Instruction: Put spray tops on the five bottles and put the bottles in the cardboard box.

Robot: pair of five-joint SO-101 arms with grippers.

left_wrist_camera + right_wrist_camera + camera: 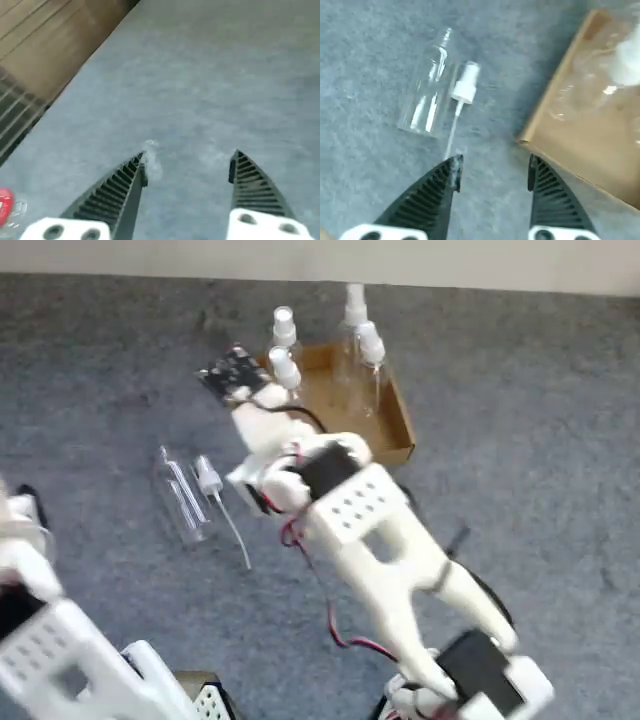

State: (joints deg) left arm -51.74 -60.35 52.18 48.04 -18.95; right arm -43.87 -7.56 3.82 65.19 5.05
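The cardboard box [392, 430] sits at the back of the grey carpet, with several clear bottles [370, 365] standing upright in it, each with a white spray top. A clear bottle [178, 495] without a top lies on the carpet left of the box, and a loose spray top [209, 478] with its long tube lies beside it. My right gripper [232, 375] hangs open and empty above the carpet by the box's left side. In the right wrist view, the lying bottle [427, 85], spray top [465, 85] and box [580, 125] lie beyond the gripper [493, 162]. My left gripper [187, 165] is open over bare carpet.
The left arm [40, 640] stands at the near left corner, and the right arm's base [470, 680] at the near right. A wooden surface [40, 45] borders the carpet in the left wrist view. A red cable [310, 570] hangs along the right arm.
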